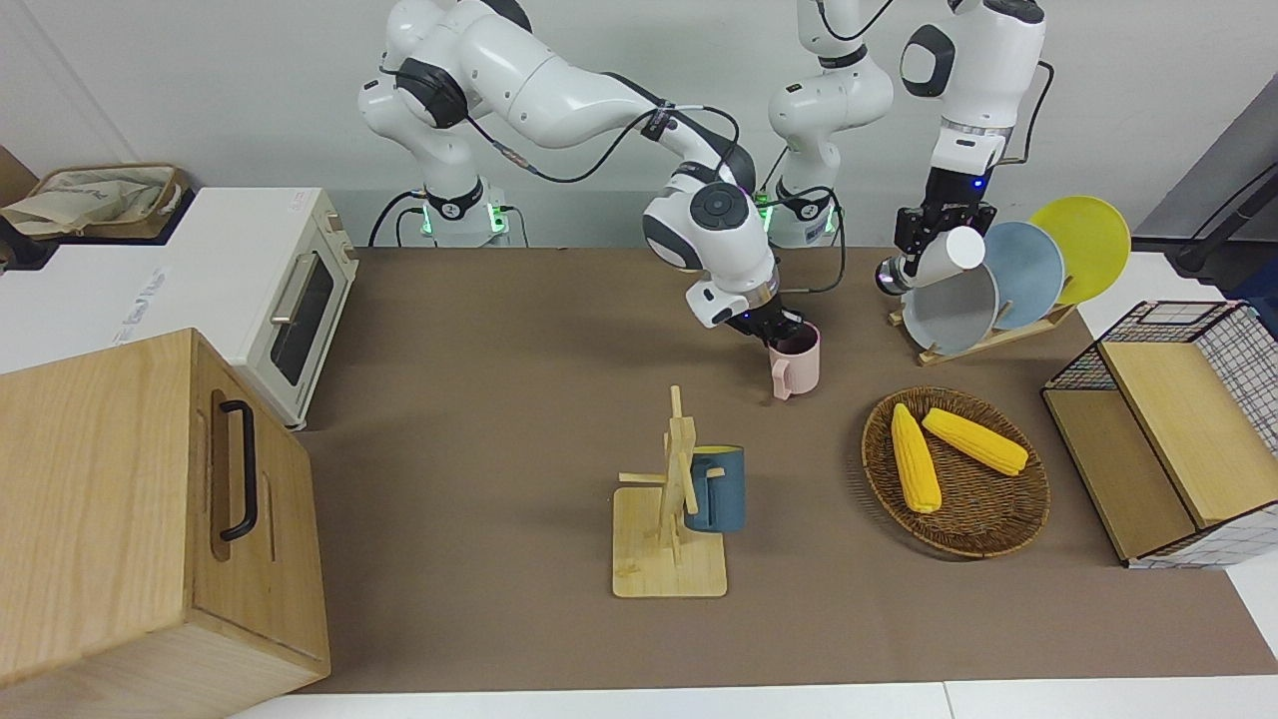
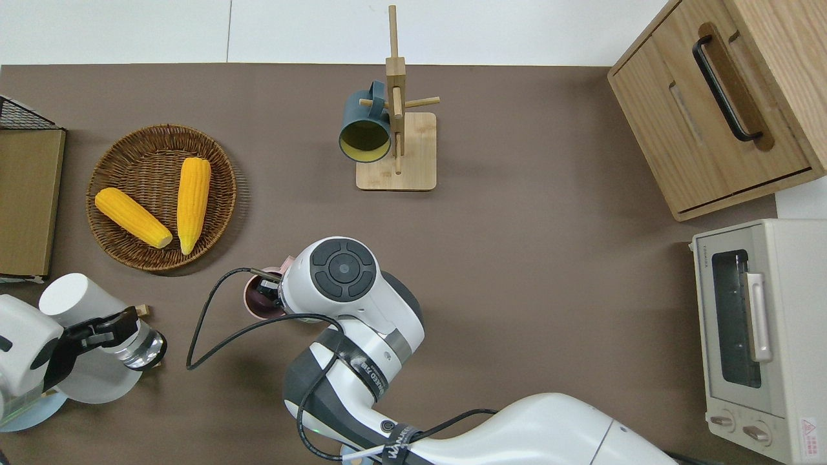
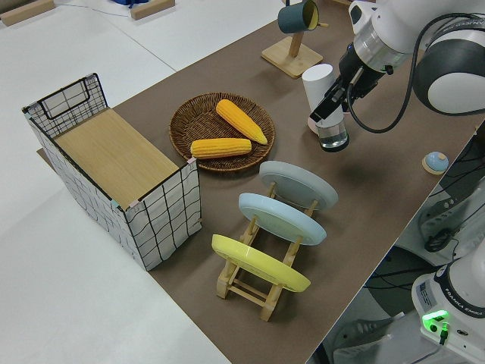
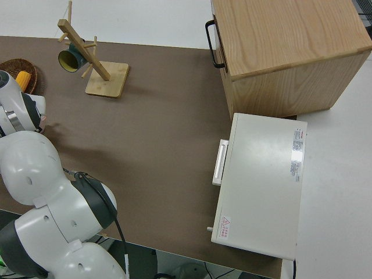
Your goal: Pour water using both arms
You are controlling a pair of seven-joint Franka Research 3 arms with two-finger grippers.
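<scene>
front, overhead, two raised side cameras

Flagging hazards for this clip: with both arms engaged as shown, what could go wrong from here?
1. The left end effector holds the white-capped bottle tilted, away from the pink mug; water could land on the table.
2. The right end effector grips the pink mug by its wall only; the mug might slip or tip.
3. The plate rack stands close beside the bottle, so a swing could clip the grey plate.
</scene>
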